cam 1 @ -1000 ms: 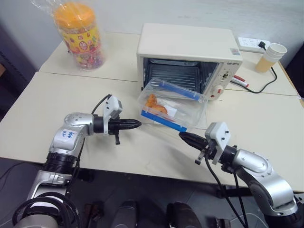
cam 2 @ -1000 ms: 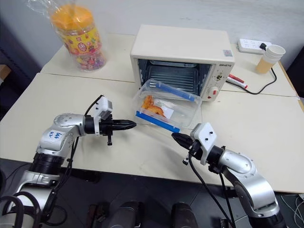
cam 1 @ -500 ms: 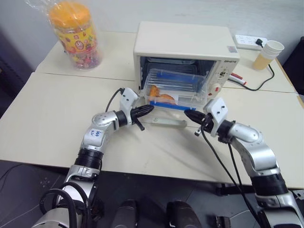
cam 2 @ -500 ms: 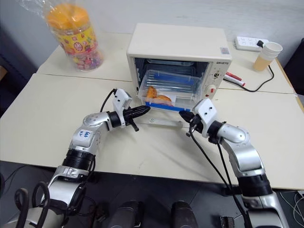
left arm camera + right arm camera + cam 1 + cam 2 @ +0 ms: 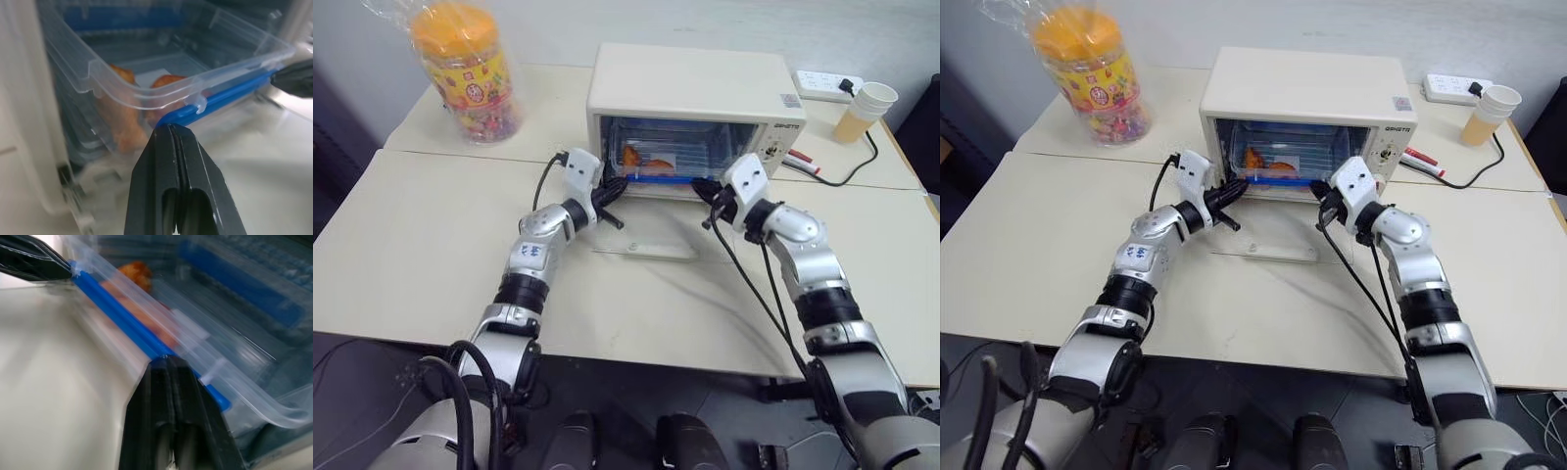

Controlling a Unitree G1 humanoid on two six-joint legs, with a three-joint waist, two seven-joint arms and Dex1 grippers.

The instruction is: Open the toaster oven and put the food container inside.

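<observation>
Clear plastic container (image 5: pixel 658 162) sits inside the cream oven (image 5: pixel 690 93), on the rack, with its near blue clip (image 5: pixel 230 93) at the mouth above the dropped glass door (image 5: pixel 651 230). We read this as the push-in step, close to done: door is already down and the box is mostly past the opening.

Left gripper (image 5: pixel 617 188) has its fingers (image 5: pixel 173 161) pressed together with nothing between them, tip right at the blue clip at the container's near left corner. Right gripper (image 5: pixel 705 189) is likewise clamped tight and empty, tip against the same blue edge toward the right end. Both act as pushers, not holders. We cannot tell if the tips truly press the clip or sit just off it.

Fried pieces (image 5: pixel 124 132) show through the wall, near the left side.

Next, we judge, a short even shove from both tips is needed so the box goes in square and clears the door hinge line, then both arms back off so the door can swing up. Uneven pushing could skew the box against the side wall.

Snack jar (image 5: pixel 468 69) stands well apart, not involved.
</observation>
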